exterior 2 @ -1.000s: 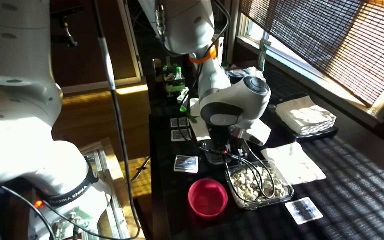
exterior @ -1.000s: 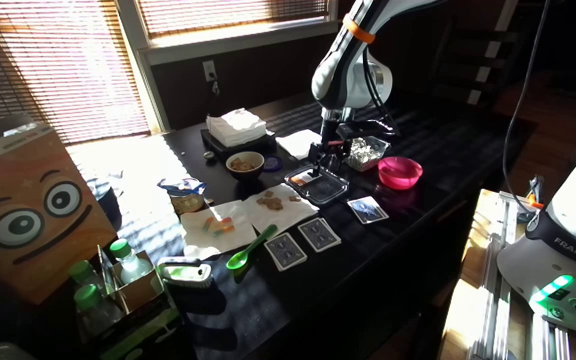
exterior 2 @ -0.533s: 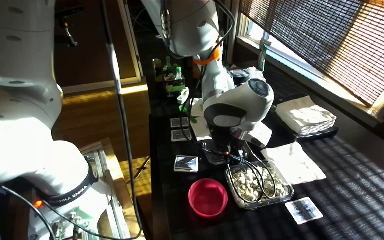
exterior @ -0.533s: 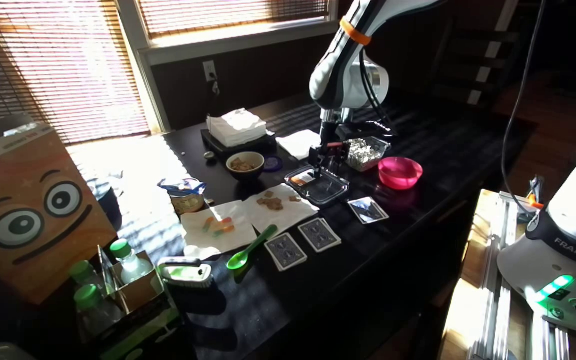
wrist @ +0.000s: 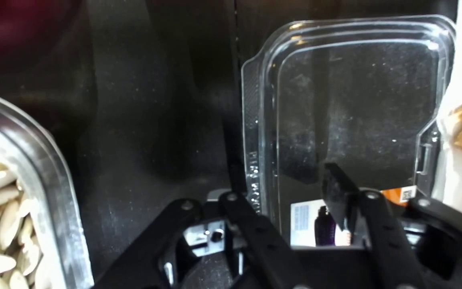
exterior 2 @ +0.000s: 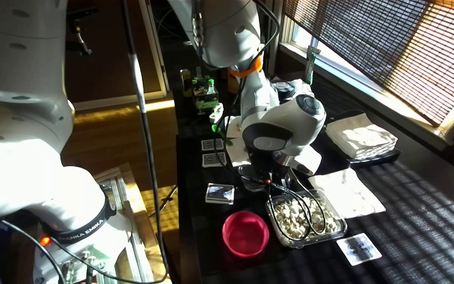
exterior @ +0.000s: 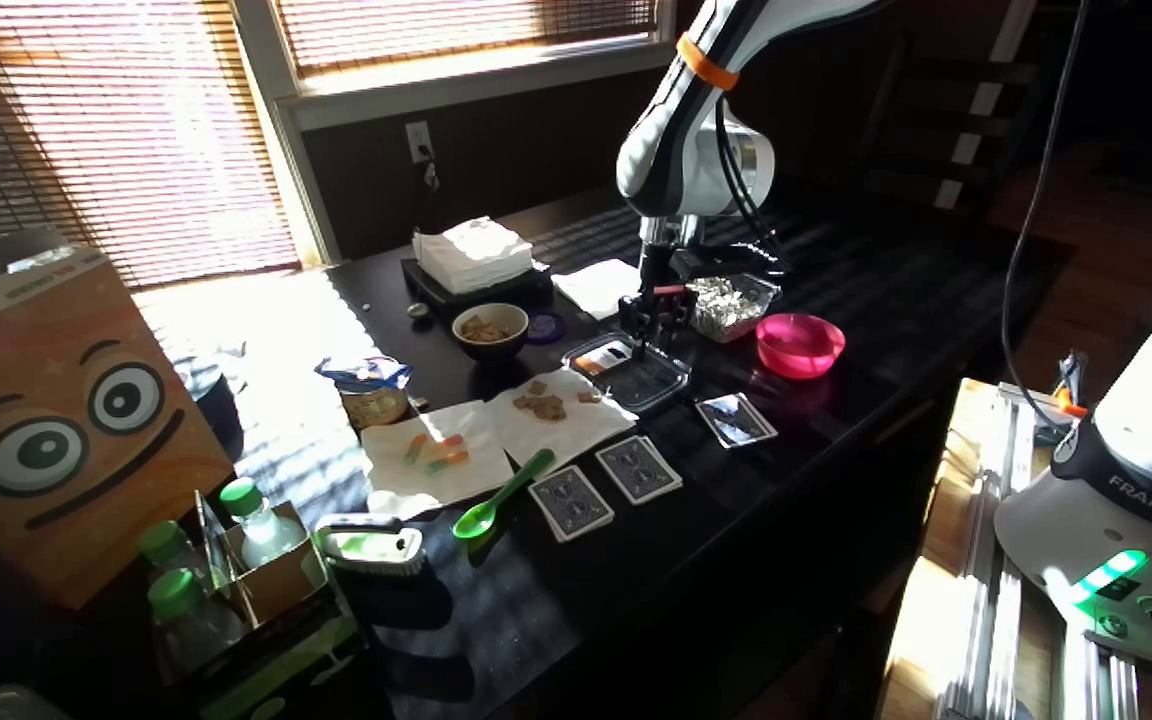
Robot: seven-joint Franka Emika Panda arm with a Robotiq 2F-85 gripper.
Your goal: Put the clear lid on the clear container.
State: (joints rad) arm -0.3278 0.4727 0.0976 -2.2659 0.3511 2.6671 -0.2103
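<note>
The clear lid (exterior: 641, 385) lies flat on the dark table, with a white-and-orange label at one end. It shows large in the wrist view (wrist: 355, 104) and is partly hidden by the arm in an exterior view (exterior 2: 253, 186). The clear container (exterior 2: 321, 238) stands beside it, full of pale seeds; its wall also shows in the wrist view (wrist: 48, 172). My gripper (wrist: 283, 172) is partly open, low over the lid's labelled end. One finger is above the lid's inside, the other just outside its edge on the container's side. I cannot tell whether either finger touches the lid.
A pink bowl (exterior: 800, 347) stands near the container. A napkin with food pieces (exterior: 576, 400) borders the lid's far side from the container. Cards (exterior: 736, 418) lie toward the table edge. A napkin stack (exterior 2: 363, 138) is by the window. Cables (exterior 2: 296, 205) hang in front of the container.
The gripper and arm have shifted slightly. The lid has slid a little away from the container, toward the food napkin. The gripper is closing.
</note>
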